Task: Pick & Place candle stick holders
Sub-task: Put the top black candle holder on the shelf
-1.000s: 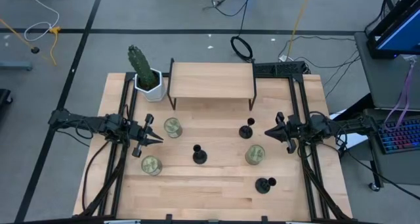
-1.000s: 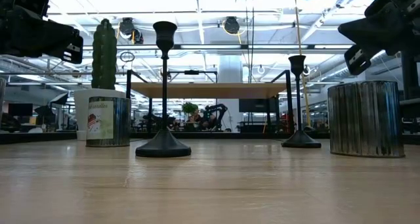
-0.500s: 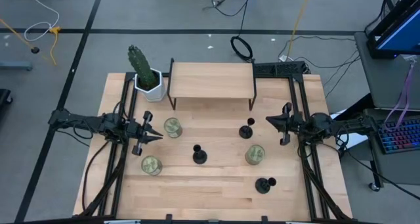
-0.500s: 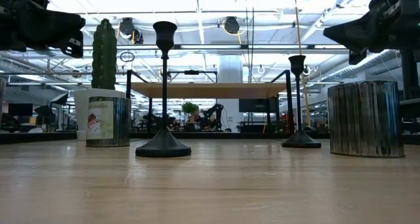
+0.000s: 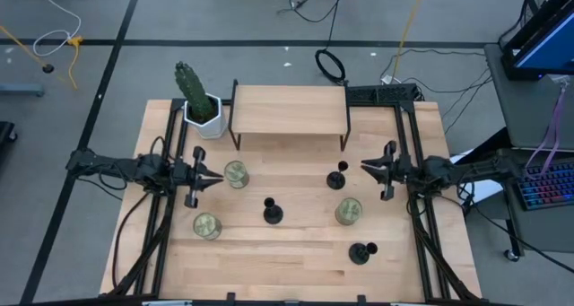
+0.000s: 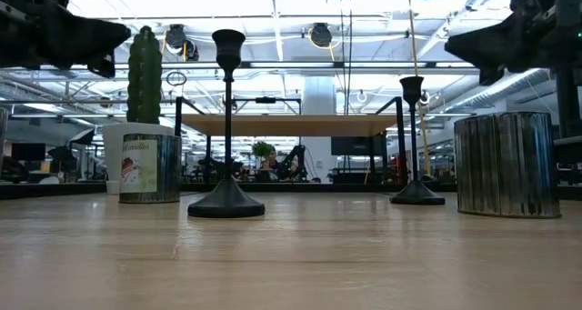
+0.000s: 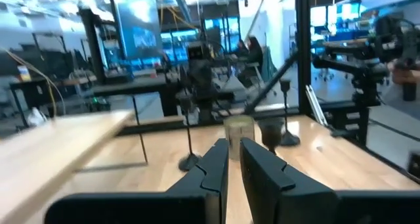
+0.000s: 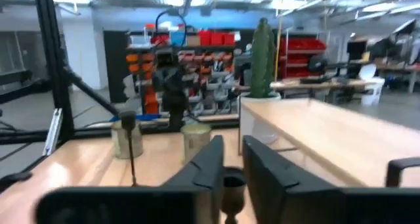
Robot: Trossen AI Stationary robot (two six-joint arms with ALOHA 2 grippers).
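Note:
Three black candle stick holders stand upright on their round bases on the wooden table: one at the right centre (image 5: 336,178), one in the middle (image 5: 272,212), one near the front right (image 5: 360,251). Two show in the low view (image 6: 227,119) (image 6: 414,146). My left gripper (image 5: 218,179) hovers at the left, shut and empty, its fingers (image 7: 220,168) pointing toward the table's right. My right gripper (image 5: 365,169) hovers at the right, slightly open and empty, just right of the right-centre holder, whose cup (image 8: 231,184) shows past its fingers.
Three shiny tins stand on the table (image 5: 236,173) (image 5: 206,225) (image 5: 348,211). A wooden shelf on thin black legs (image 5: 289,109) stands at the far edge, a potted cactus (image 5: 199,104) to its left. Black frame rails (image 5: 161,225) run along both sides.
Both grippers have shifted a little toward the table's far edge. My right gripper, which tipped downward before, has levelled out and risen slightly. My left gripper has also levelled. The holders and tins have stayed where they were.

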